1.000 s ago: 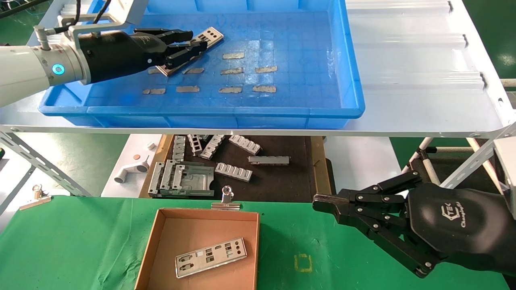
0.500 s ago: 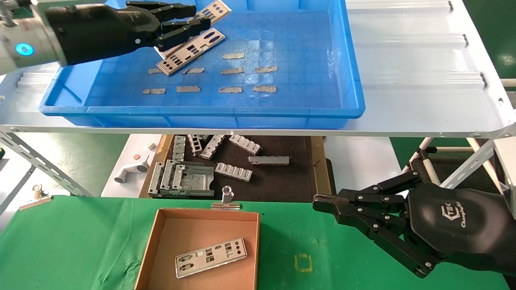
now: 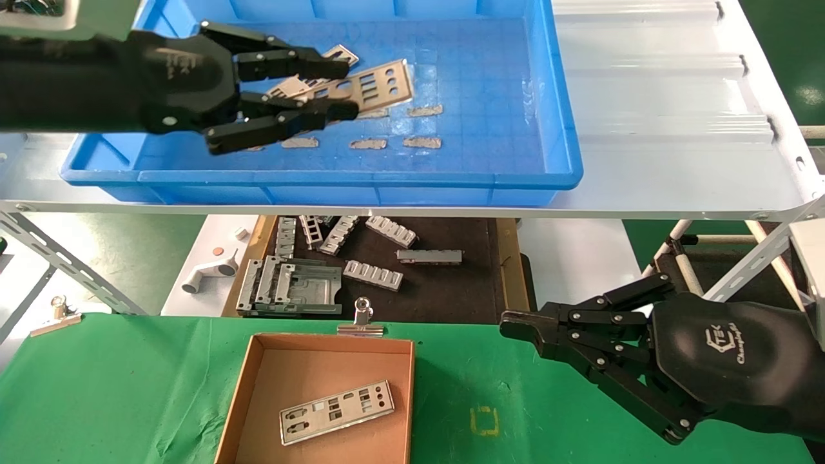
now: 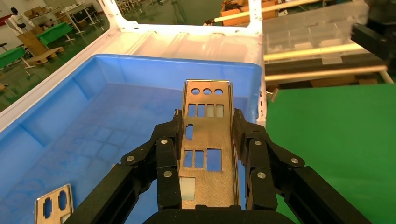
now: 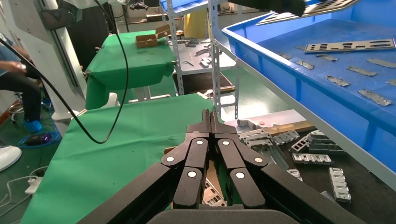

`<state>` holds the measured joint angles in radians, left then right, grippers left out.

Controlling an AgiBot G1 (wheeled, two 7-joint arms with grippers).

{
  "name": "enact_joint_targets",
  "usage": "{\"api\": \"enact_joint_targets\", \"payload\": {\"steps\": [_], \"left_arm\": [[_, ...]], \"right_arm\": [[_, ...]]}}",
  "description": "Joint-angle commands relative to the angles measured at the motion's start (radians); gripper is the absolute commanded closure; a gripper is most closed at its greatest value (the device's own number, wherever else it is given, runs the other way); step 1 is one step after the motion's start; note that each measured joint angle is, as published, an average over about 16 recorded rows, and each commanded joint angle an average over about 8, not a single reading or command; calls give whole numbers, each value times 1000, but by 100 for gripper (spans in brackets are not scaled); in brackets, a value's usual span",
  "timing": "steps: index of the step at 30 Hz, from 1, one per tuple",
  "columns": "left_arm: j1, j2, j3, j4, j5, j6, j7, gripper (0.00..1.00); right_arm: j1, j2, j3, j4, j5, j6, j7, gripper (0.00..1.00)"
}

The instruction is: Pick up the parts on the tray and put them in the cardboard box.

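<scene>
Our left gripper (image 3: 345,87) has just lifted one metal plate (image 3: 377,84) up off the blue tray (image 3: 561,161), pinched tight. Next, the box (image 3: 258,367). Our right gripper (image 3: 515,328) waits, closed and empty.

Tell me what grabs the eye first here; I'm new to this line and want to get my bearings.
First, the left tool, shut on a punched metal plate held above the big blue tray on the upper shelf, where another plate lies on the floor. Below, on the green cloth, a small cardboard box already holds one plate. The right tool hangs shut and empty to the box's right.
</scene>
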<state>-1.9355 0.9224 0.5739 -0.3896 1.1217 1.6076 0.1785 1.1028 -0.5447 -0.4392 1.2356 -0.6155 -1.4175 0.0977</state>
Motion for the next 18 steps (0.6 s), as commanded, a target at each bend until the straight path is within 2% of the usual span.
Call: {"api": "enact_joint_targets", "payload": {"steps": [1,7,18], "left_arm": [[25,-28,19,-80,-35,3,-23,100],[99,-160,132,-347,-180,-7,-124,100],[258,-292,252,-587,-278,-63,-239,100]], "right_arm": [[0,0,0,0,0,0,0,100],[0,0,0,0,0,0,0,100],[0,0,0,0,0,0,0,100]]}}
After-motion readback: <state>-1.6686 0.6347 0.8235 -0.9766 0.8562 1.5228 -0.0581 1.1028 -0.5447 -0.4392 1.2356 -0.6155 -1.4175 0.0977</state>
